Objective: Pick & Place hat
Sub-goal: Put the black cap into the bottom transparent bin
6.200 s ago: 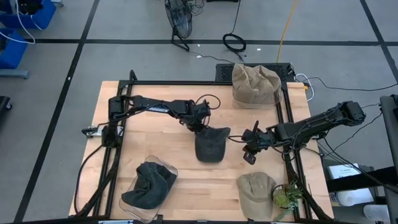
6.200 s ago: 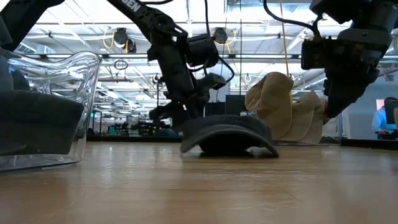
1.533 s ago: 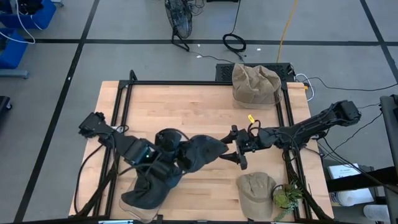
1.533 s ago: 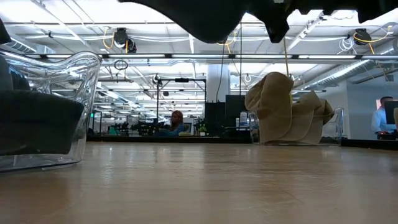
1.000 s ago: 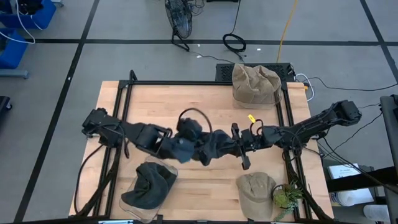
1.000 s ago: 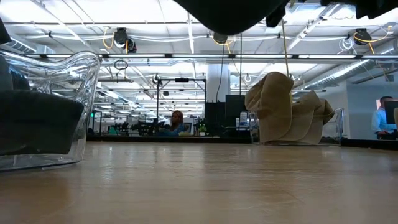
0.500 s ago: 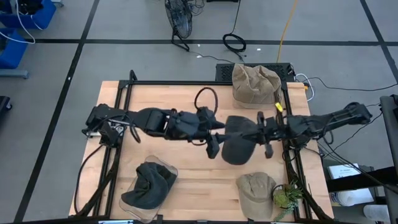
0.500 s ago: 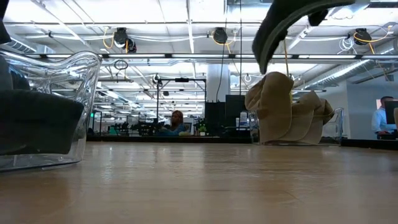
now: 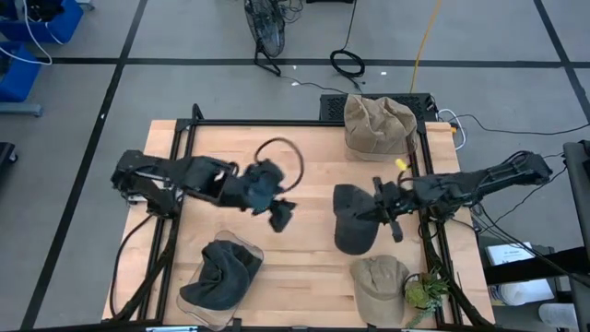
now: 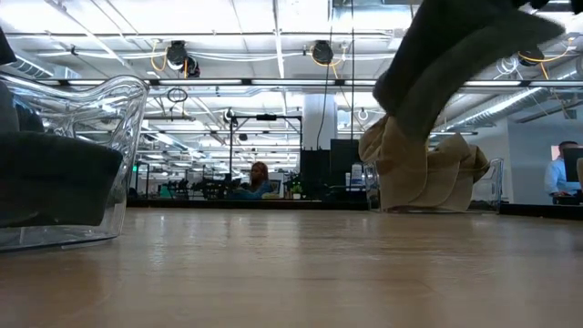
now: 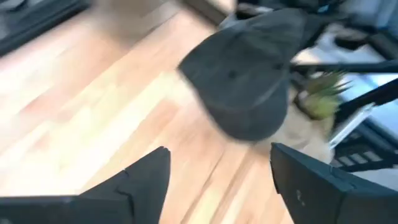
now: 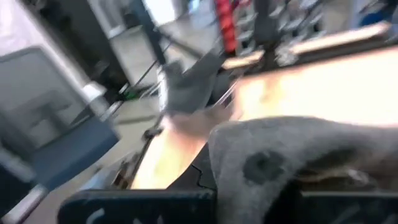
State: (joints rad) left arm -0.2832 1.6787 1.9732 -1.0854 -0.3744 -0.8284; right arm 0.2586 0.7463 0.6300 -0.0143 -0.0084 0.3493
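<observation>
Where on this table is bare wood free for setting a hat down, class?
Bare wood lies along the far edge between the left tool and the tan hat, and near-centre between the clear bin and khaki cap. The right side is crowded: the right tool holds the dark cap.

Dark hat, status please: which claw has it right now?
Right claw shut on dark hat, held above the table. Left claw open, empty, apart from it. Nothing in the way.

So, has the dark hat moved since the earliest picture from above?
Yes. The dark hat has moved toward the table's right side: it was near the middle, and now hangs from the right gripper, over bare wood between the two tan hats.
</observation>
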